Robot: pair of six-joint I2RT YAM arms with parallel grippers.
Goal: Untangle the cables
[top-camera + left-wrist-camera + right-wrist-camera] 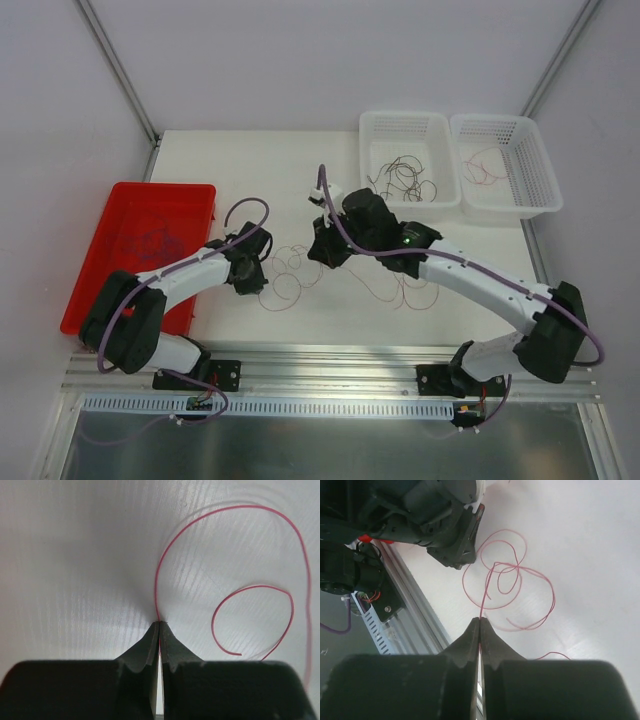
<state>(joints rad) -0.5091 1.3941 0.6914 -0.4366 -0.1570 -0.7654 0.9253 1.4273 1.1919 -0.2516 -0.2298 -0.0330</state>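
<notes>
My left fingers [148, 647] and right fingers [466, 642] each pinch a hair-thin pink-red cable [164, 555] at their tips; light, springy and slippery, it's likely best held near a free end.

In the left wrist view the pink-red cable [165, 555] disappeared between the pressed tips of the left gripper [159, 624]. Its outer loop ran down near the right edge and was blurred there. In the right wrist view a pink-red strand [487, 590] vanished the same way into the right gripper [479, 620]. From above, the thin wires [150, 240] in the red tray [165, 187] were too faint to count.
</notes>
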